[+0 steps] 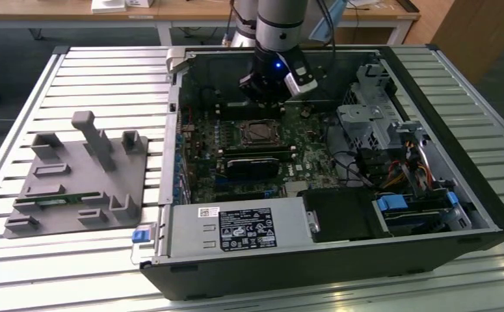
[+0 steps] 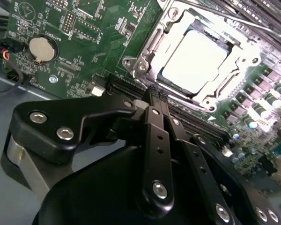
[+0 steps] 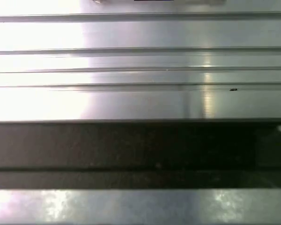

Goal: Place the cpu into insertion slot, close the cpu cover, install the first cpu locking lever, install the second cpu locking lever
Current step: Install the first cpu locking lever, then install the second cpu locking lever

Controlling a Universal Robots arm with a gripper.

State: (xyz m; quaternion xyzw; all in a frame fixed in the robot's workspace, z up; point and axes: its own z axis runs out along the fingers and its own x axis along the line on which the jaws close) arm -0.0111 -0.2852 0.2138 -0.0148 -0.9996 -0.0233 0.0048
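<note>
The gripper (image 1: pixel 267 97) hangs inside the open computer case (image 1: pixel 460 214), just beyond the insertion slot (image 1: pixel 259 132), at about 12 o'clock from it in the exterior view. In the second wrist view its black fingers (image 2: pixel 155 117) lie pressed together with nothing between them, tips over the long black memory slots (image 2: pixel 196 124) beside the socket. The cpu (image 2: pixel 196 60) sits in the insertion slot, its pale metal top glaring bright, with the cpu cover (image 2: pixel 152 44) lying flat around it as a grey frame. A round coin battery (image 2: pixel 41 48) sits on the green board (image 2: pixel 103 28) well apart from the socket.

In the exterior view, a black card (image 1: pixel 253 166) lies at 6 o'clock from the socket, drive cages and cables (image 1: pixel 382 130) at 3 o'clock. A grey holder block (image 1: pixel 74 182) stands on the slatted table (image 1: pixel 104 71) at 9 o'clock. The power supply (image 1: pixel 234 227) carries a white-printed label too small to read.
</note>
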